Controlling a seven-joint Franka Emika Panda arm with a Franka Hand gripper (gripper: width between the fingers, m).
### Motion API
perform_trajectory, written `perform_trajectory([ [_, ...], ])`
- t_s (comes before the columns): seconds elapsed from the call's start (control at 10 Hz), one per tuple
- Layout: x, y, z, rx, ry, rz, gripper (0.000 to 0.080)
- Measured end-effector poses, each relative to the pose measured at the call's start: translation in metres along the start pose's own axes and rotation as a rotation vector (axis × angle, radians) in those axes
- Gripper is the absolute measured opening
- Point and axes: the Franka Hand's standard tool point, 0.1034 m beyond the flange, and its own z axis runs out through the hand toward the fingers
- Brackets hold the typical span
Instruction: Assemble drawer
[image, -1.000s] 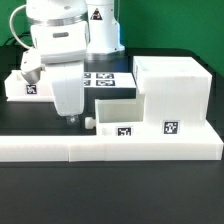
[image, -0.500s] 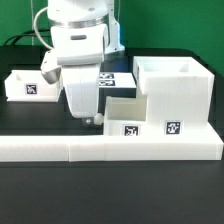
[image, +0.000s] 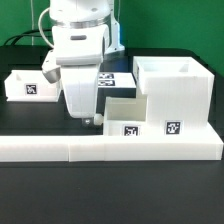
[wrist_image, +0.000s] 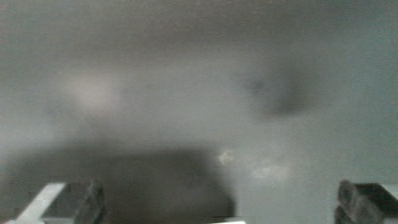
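Table (image: 110, 190): black, matte, and carries everything else listed.

L-shaped bar (image: 110, 150): long, low and white. It lies across the front of the table, in front of the drawer parts.

Housing (image: 185, 100): the tall white box of the drawer, open at the top. It stands upright on the exterior view's right, directly behind the bar. A black-and-white square tag (image: 172, 127) sits low on its front face.

Arm (image: 78, 40): white, coming down from the top of the exterior view, left of centre.

Gripper (image: 92, 120): points straight down, with its tips low over the table just beside the centre tray's left wall. Whether it touches the tray cannot be told. In the wrist view the gripper (wrist_image: 217, 205) shows two dark fingers (wrist_image: 71, 203) set wide apart, with nothing recognisable held between them. The rest of that view is a grey blur.

Centre tray (image: 115, 125): small, white and open-topped, against the housing's left side and behind the bar. It has one tag on its front.

Left tray (image: 18, 85): small and white, at the exterior view's far left, well apart from the housing. It has one tag on its front and is partly covered by the arm.

Marker board (image: 118, 77): thin, flat and white with tags, lying behind the centre tray.
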Motion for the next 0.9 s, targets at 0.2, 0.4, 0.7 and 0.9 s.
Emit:
perform_trajectory([
  [0.2,-0.002,0.004,-0.001,0.003,-0.003,-0.063,0.0649],
  [0.4,-0.003,0.014,-0.005,0.017,-0.035,-0.109,0.0649],
  [0.7,-0.003,0.017,-0.005,0.028,-0.048,-0.118,0.0649],
  [0.9,-0.004,0.017,-0.005,0.029,-0.048,-0.119,0.0649],
])
